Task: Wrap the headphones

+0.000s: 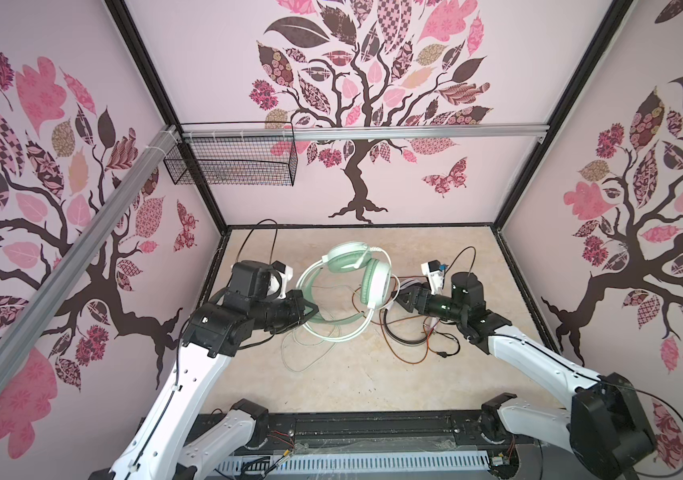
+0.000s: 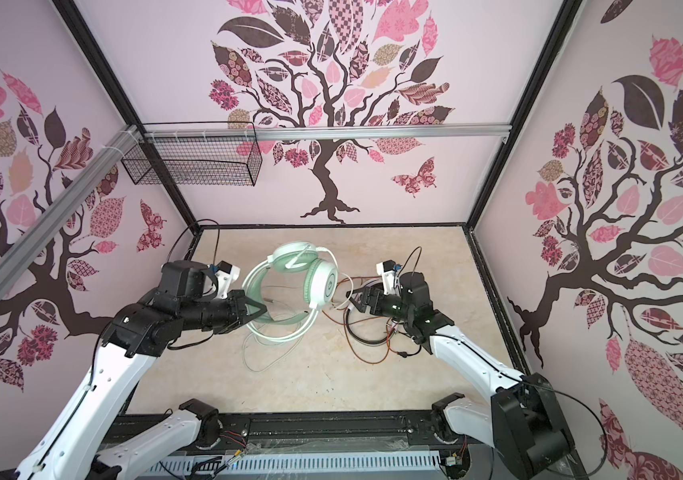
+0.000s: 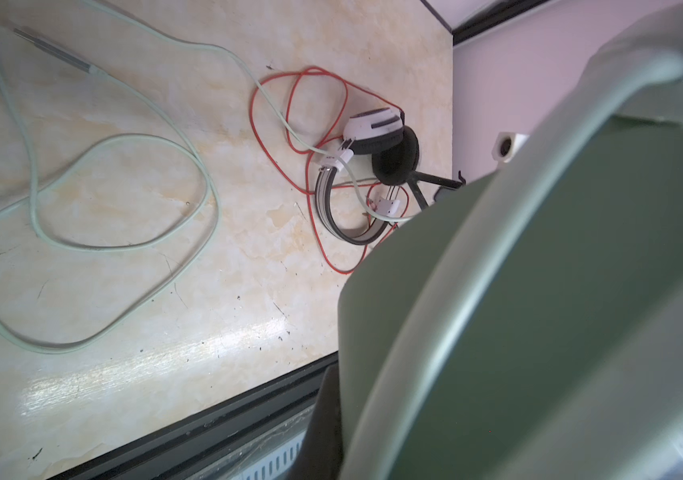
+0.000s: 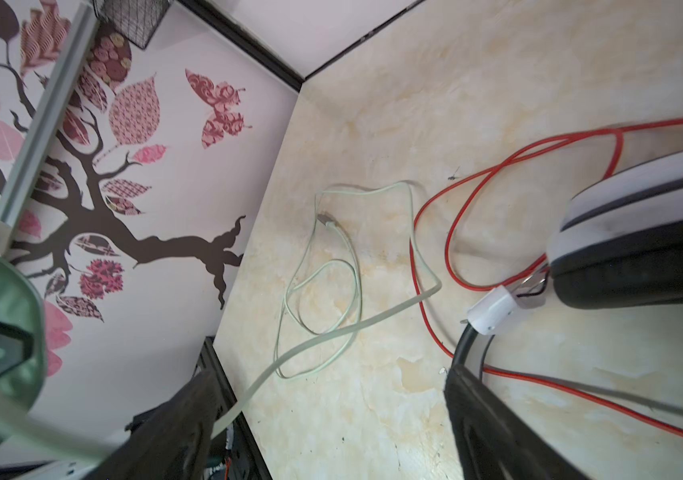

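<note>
Green headphones (image 1: 366, 270) held up, cable (image 4: 331, 328) in reach
Left gripper (image 1: 310, 309) clamps their headband (image 1: 304, 286) over the table's (image 1: 373, 382) middle. The cable passes between the right gripper's (image 1: 395, 300) spread jaws, with slack lying toward the front edge.

Pale pink walls (image 1: 477, 178) with brown-and-pink tree decals (image 1: 357, 183), black corner posts (image 1: 139, 62), aluminium rail (image 1: 414, 134) across the back, black wire basket (image 1: 235, 166) hanging from it, beige marbled tabletop (image 1: 352, 386)

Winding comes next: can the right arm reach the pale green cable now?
Probably yes: the right pincer stands open, and the pale green cable seems to pass between its jaws, uncovered.
</note>
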Robot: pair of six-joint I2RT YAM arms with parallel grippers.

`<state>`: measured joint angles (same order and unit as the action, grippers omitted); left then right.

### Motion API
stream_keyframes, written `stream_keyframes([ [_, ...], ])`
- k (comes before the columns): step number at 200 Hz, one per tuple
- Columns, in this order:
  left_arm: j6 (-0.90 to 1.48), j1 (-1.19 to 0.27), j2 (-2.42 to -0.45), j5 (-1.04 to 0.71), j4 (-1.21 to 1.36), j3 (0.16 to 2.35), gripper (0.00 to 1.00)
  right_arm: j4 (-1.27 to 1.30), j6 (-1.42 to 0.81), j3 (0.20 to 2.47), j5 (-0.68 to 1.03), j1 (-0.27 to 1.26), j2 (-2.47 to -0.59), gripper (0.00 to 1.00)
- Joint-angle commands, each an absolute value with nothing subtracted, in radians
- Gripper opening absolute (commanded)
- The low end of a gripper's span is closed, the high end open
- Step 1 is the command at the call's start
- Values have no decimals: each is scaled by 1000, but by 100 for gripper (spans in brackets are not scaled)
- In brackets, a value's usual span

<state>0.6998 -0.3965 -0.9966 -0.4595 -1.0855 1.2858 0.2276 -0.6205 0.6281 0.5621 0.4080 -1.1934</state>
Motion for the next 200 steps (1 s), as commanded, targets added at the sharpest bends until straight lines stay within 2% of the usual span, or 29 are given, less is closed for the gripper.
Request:
stream_keyframes([
  [1, 637, -417, -1004, -531, -1113, 1431, 0, 243, -507, 644, 514, 456, -1218, 88],
  [41, 665, -419, -998, -634, -1057, 1445, 0, 304, -284, 637, 498, 496, -1217, 87],
  [66, 686, -419, -1000, -647, -1040, 1469, 0, 522, -181, 547, 526, 502, -1173, 90],
  [94, 688, -418, -1003, -624, -1043, 1505, 0, 570, -182, 537, 561, 502, -1173, 92],
  [121, 678, -409, -1014, -569, -1065, 1556, 0, 465, -250, 514, 332, 501, -1132, 91],
  [132, 676, -396, -1017, -553, -1074, 1568, 0, 447, -280, 489, 297, 500, -1107, 90],
  [174, 688, -371, -1017, -533, -1071, 1574, 0, 671, -325, 340, 447, 503, -1042, 89],
  [200, 701, -369, -1022, -556, -1060, 1580, 0, 794, -315, 323, 448, 522, -1091, 89],
])
